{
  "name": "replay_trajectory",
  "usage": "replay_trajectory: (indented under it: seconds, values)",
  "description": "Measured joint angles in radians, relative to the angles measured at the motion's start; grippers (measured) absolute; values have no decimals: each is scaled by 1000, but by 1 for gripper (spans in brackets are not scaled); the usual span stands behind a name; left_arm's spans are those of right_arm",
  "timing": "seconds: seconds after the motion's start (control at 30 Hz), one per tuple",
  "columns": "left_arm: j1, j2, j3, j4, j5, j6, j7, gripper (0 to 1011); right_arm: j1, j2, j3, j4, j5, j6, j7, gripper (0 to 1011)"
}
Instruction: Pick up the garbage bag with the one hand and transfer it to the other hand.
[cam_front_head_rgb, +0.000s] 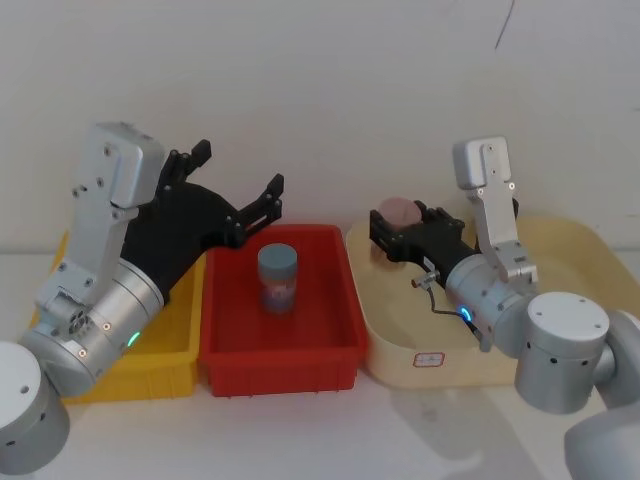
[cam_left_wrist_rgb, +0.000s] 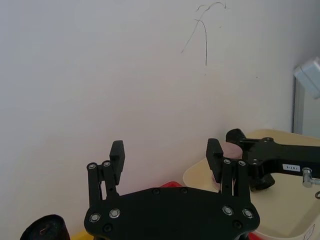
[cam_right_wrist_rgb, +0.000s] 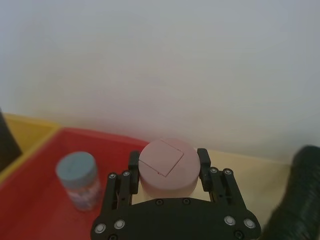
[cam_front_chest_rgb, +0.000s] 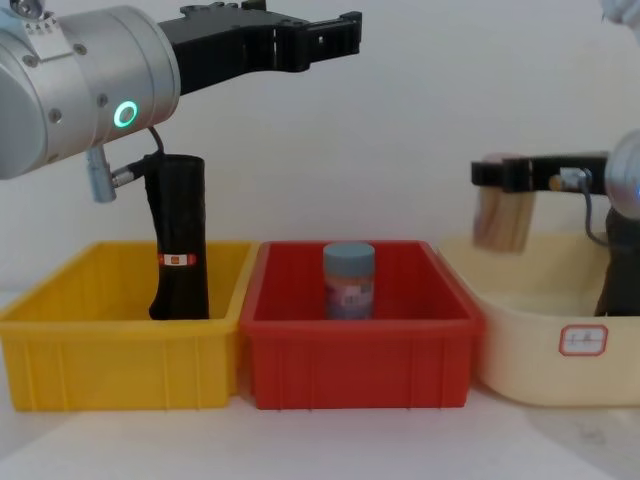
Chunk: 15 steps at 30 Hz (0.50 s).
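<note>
White wall backs the desk. The left hand (cam_front_head_rgb: 240, 168) hangs spread wide, holding nothing, above the yellow bin (cam_front_chest_rgb: 120, 370) and red bin (cam_front_head_rgb: 280, 365). The right hand (cam_right_wrist_rgb: 168, 159) is clamped on a smooth pink cylinder (cam_right_wrist_rgb: 167, 172) over the beige tub (cam_front_head_rgb: 400, 350). Just beside it stands the matte-black garbage bag (cam_right_wrist_rgb: 297, 195), ungrasped.

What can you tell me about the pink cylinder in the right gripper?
The pink cylinder is tall and matte, with a flat end face bearing a faint square outline. The right gripper is shut on it, one finger on each side of its round wall. It hangs slightly tilted over the cream tub, at the end nearest the red bin. Nothing else visibly touches it.
</note>
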Motion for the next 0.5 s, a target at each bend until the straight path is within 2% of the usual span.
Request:
replay_trajectory:
  seconds: [0.27, 0.33, 0.37, 0.43, 0.5]
  values:
    - [0, 0, 0, 0, 0, 0, 0, 1002, -10, 6, 4, 30, -29, 15, -30, 664]
    - [0, 0, 0, 0, 0, 0, 0, 1002, -11, 6, 3, 37, -35, 18, -35, 696]
    - [0, 0, 0, 0, 0, 0, 0, 1002, -13, 6, 1, 43, -40, 21, -40, 757]
    - [0, 0, 0, 0, 0, 0, 0, 1002, -14, 5, 0, 49, -45, 23, -44, 790]
    - [0, 0, 0, 0, 0, 0, 0, 1002, -16, 4, -1, 53, -52, 27, -50, 867]
